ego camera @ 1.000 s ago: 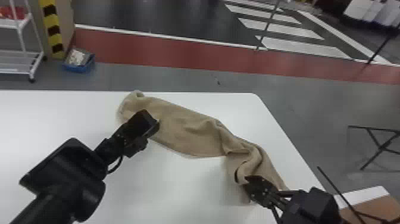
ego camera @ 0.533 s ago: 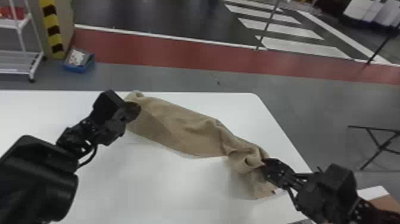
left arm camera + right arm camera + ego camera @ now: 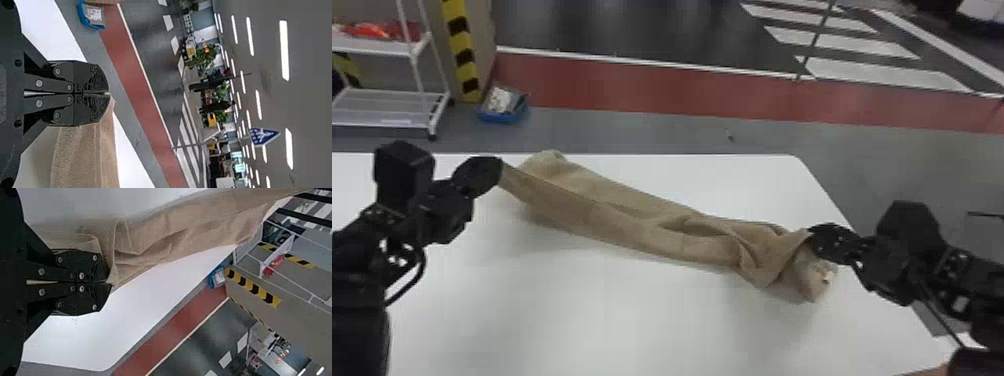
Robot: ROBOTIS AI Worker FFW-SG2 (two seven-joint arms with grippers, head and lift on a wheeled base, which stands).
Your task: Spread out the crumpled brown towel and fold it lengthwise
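Brown towel [image 3: 627,227] strung out across the tabletop [image 3: 557,310], one end by the far edge, the other near the right edge! Left claw [image 3: 499,169] has its tips together, clamped on a corner of the towel, close to the far edge. Over at the right edge, right claw [image 3: 811,234] is shut tight on a pinch of cloth too, and there the towel bunches into creases and folds, its loose end hanging just beside the claw.
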